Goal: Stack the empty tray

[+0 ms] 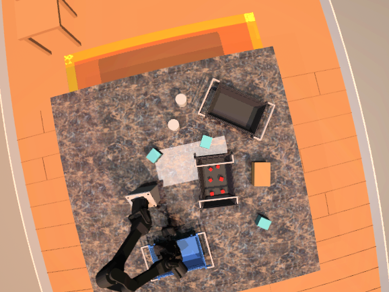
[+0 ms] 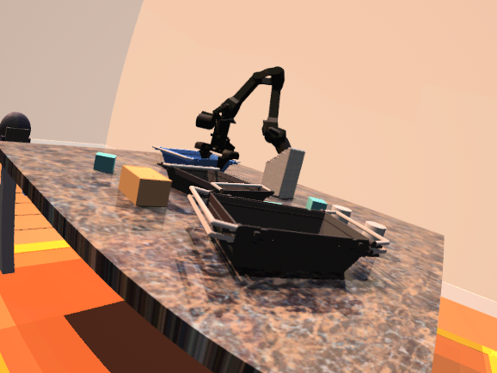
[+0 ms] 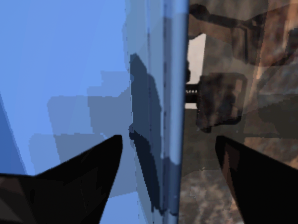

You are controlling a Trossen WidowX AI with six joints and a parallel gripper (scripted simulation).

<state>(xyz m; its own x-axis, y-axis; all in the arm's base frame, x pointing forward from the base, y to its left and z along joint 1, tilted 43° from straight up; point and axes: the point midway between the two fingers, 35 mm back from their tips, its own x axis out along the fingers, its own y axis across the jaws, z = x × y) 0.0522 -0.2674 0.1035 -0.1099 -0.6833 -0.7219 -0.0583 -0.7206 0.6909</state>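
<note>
The loaded black tray (image 1: pixel 230 183) (image 2: pixel 182 181) stands mid-table with several small red blocks (image 1: pixel 221 179) inside. Its two wire bars (image 1: pixel 215 164) (image 1: pixel 219 200) lie inward across its top, one near each end. The empty blue tray (image 1: pixel 190 247) (image 2: pixel 174 158) (image 3: pixel 65 50) stands level on the table, its bars swung out past its ends. My gripper (image 1: pixel 167 239) (image 2: pixel 215 158) (image 3: pixel 168 141) is open and low over the blue tray, one finger on each side of a long wall; the wrist view shows gaps on both sides. The fingertips are partly hidden in the top and exterior views.
A larger empty black tray (image 1: pixel 235 107) (image 2: pixel 301 253) with bars out stands at the far corner. An orange box (image 1: pixel 261 174) (image 2: pixel 152 189) stands beside the loaded tray. Teal cubes (image 1: pixel 154 155) (image 1: pixel 206 141) (image 1: pixel 263 222) and white cylinders (image 1: pixel 181 99) (image 1: pixel 173 124) stand around.
</note>
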